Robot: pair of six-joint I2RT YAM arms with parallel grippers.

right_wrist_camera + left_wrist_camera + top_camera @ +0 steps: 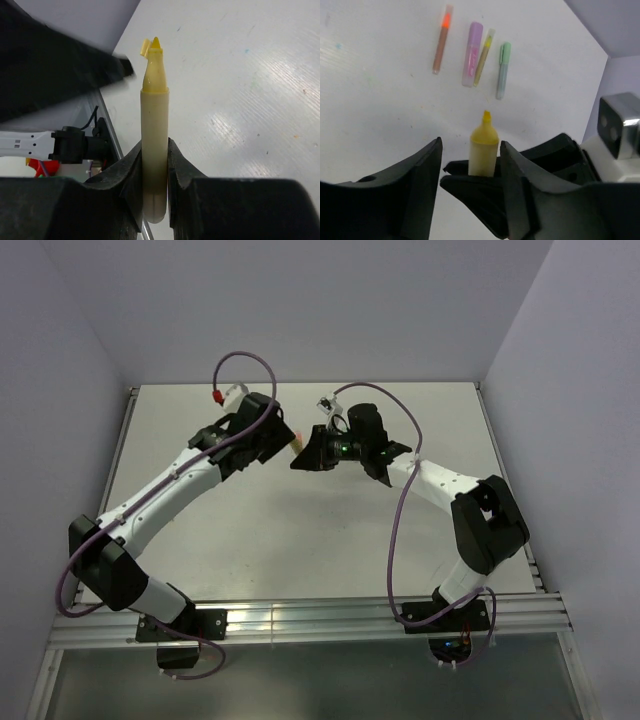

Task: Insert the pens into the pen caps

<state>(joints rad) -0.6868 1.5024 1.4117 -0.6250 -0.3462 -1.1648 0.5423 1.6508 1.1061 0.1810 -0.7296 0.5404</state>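
Note:
My right gripper (pixel 155 150) is shut on a yellow pen (pixel 154 120), uncapped, its pointed tip sticking out past the fingers. In the top view this pen (pixel 296 443) sits between my left gripper (pixel 280 438) and my right gripper (pixel 308 455), above the middle of the table. In the left wrist view my left gripper (pixel 470 142) is open, its fingers on either side of the yellow pen (pixel 484 145). Beyond it, orange (pixel 441 42), purple (pixel 472 54), olive-yellow (pixel 483 56) and mint green (pixel 503 70) pens lie in a row. No loose cap shows clearly.
A small pale-yellow piece (pixel 145 47) shows beside the pen tip; I cannot tell what it is. The white table (pixel 300 540) has metal rails along its left edge (pixel 118 455) and front. Grey walls close in three sides.

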